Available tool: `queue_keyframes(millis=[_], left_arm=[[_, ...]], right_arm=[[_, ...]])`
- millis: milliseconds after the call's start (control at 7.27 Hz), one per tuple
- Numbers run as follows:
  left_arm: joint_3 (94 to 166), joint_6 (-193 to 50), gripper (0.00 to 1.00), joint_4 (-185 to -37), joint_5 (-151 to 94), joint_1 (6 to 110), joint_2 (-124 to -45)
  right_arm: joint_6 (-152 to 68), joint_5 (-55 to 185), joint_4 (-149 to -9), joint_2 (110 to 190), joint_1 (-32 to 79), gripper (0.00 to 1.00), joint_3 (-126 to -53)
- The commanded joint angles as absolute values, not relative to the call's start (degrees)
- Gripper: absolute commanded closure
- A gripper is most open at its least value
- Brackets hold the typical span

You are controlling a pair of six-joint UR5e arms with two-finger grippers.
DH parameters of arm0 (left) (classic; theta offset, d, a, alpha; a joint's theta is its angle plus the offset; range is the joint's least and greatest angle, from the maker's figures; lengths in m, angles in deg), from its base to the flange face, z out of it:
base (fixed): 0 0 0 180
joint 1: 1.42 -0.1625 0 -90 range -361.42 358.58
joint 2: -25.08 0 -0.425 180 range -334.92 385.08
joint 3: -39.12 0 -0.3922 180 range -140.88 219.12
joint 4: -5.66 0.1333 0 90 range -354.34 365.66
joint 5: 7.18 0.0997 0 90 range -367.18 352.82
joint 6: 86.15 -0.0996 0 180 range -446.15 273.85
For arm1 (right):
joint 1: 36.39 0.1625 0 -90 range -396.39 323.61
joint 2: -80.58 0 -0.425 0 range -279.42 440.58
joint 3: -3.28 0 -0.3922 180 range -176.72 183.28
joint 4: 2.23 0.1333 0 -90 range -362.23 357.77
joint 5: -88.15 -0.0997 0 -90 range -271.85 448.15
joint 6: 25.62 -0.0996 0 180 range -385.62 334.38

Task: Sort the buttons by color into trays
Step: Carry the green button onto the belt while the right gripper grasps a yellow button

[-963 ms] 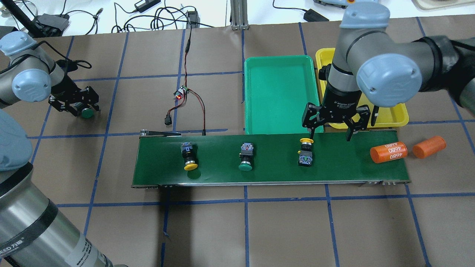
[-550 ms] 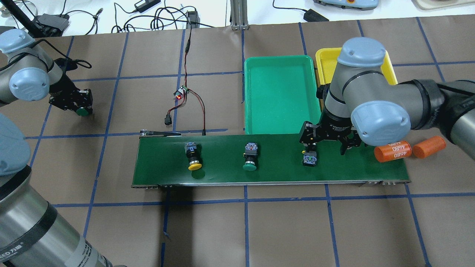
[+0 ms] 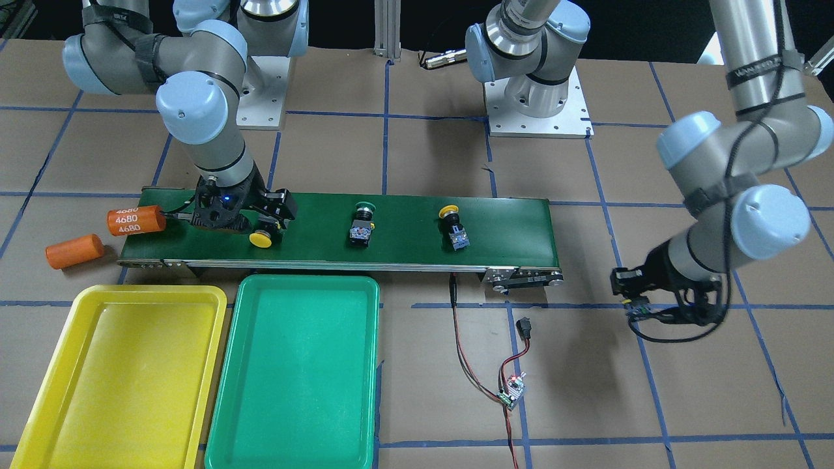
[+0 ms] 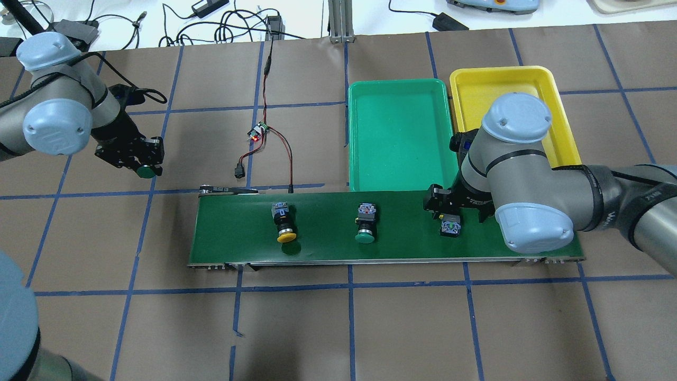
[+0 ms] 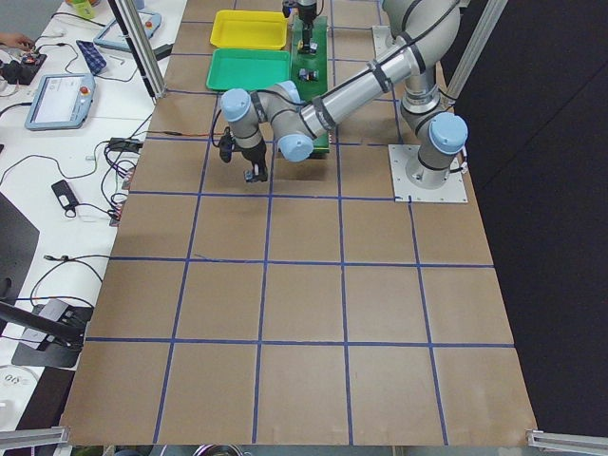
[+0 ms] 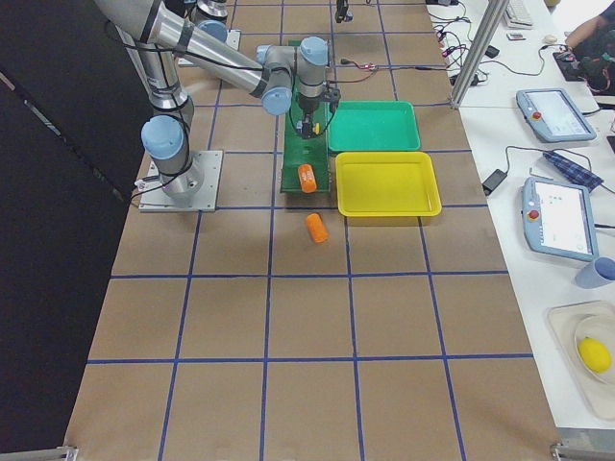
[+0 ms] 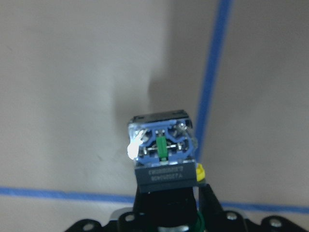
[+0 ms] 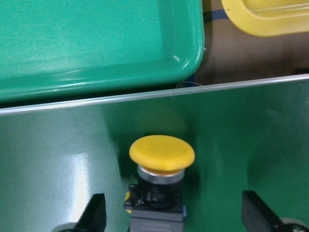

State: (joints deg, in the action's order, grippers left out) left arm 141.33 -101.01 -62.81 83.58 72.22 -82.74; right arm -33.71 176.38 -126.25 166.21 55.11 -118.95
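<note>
Yellow button cap (image 8: 161, 153), hidden overhead, shows just ahead of right hand (image 8: 174, 200).

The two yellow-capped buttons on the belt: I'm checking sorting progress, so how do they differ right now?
The first yellow button sits within the open right gripper, untouched; the second yellow button lies unattended farther along the belt. The first's cap points toward the green tray, the second's points the opposite way. Both lie on their sides on the conveyor belt, outside any tray.
</note>
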Motion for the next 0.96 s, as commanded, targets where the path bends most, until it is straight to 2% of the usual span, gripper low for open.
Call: queue_keyframes(millis=[0, 275, 413, 550, 688, 825], left_arm=[[152.2, -98.5, 0.85, -63.0, 80.5, 82.4, -71.2], [158.4, -92.5, 0.85, -62.5, 80.2, 87.9, -66.4], [158.7, -90.9, 0.84, -62.0, 80.4, 89.0, -66.6], [158.7, -91.1, 0.83, -61.1, 80.6, 89.4, -68.0], [158.7, -91.4, 0.67, -59.5, 81.0, 88.8, -68.5], [158.8, -91.1, 0.05, -59.0, 80.9, 88.8, -68.9]], right_arm=[[-33.7, 176.3, -126.7, 165.9, 55.1, 0.00, -119.2], [-32.8, 176.4, -126.9, 166.0, 55.1, 0.83, -119.0], [-32.6, 176.2, -126.9, 166.2, 55.1, 0.98, -118.9], [-32.5, 176.5, -126.9, 166.1, 55.0, 1.00, -118.3], [-32.4, 176.8, -126.8, 165.8, 54.6, 1.00, -116.8], [-32.2, 177.3, -126.2, 165.4, 54.3, 1.00, -112.9]])
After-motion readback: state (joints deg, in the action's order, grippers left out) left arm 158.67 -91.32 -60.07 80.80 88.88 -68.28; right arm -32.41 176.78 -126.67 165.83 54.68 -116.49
